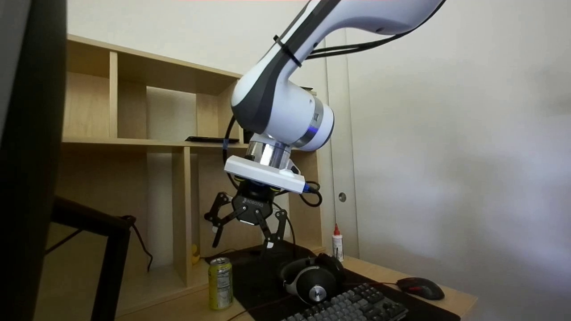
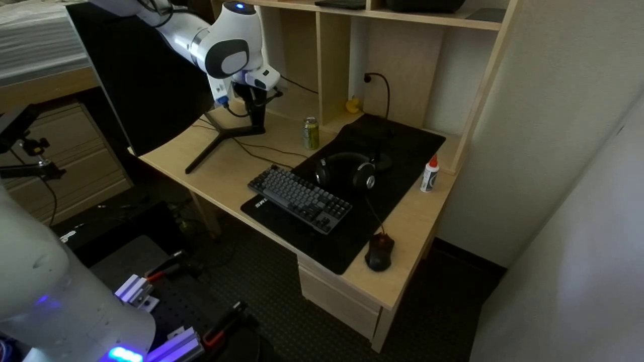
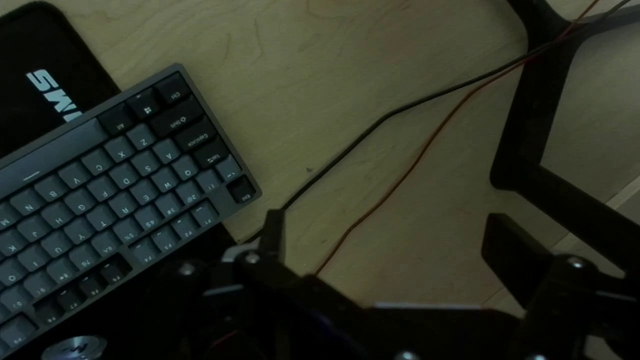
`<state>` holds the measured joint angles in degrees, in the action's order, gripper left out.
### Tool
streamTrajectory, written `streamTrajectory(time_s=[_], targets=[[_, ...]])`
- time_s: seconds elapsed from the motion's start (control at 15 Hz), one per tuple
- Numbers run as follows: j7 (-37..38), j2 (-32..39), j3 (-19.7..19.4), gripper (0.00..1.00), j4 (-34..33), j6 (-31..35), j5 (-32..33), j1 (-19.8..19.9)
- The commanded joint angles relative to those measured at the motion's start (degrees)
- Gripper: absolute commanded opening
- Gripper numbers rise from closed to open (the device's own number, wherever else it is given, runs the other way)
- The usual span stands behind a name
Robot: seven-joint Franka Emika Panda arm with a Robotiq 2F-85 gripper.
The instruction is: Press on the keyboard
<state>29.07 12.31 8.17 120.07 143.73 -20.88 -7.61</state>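
Keyboard [image 2: 300, 198], flat and wide, with rows of grey and black keys in a dark grey frame, is lying mostly on the black mat [image 2: 349, 236], its Esc end reaching past the mat's edge onto the pale wooden tabletop [image 2: 221, 176]. You are holding the black two-fingered gripper [image 1: 243, 244] in the air above that wood, at the end of the white jointed arm [image 1: 292, 111]; its jaws are standing wide apart and gripping nothing, and it is hanging apart from the keys. In the wrist view you are seeing the dark fingers [image 3: 515, 257] against pale wood, one near the keyboard's Esc corner, the other near the black angular monitor stand [image 3: 534, 107]; that view is leaving their height unclear. Black over-ear headphones [image 1: 312, 278] with silver discs are resting on the mat, near the function-key row. On the wood beside the mat, a dark rounded mouse [image 2: 380, 251] is lying, a yellow-green can [image 2: 311, 134] is standing upright, and a white bottle [image 2: 428, 177] with a red tip is standing upright across from the can.
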Motion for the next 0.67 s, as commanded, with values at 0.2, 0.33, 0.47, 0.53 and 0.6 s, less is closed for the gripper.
streamTrajectory(time_s=[0.2,0.33,0.47,0.53,0.6], targets=[[1.45,5.15,-1.03,1.0,-4.29,-0.11,-0.58,-0.41],[0.58,6.85,-0.78,1.0,-5.51,1.29,-2.07,-0.24],[0.99,8.58,-0.92,1.0,-6.72,0.91,-2.28,-0.34],[1.27,9.44,-1.2,1.0,-7.42,1.07,-1.85,-0.52],[1.95,10.3,-1.53,1.0,-8.08,0.58,-1.5,-0.62]])
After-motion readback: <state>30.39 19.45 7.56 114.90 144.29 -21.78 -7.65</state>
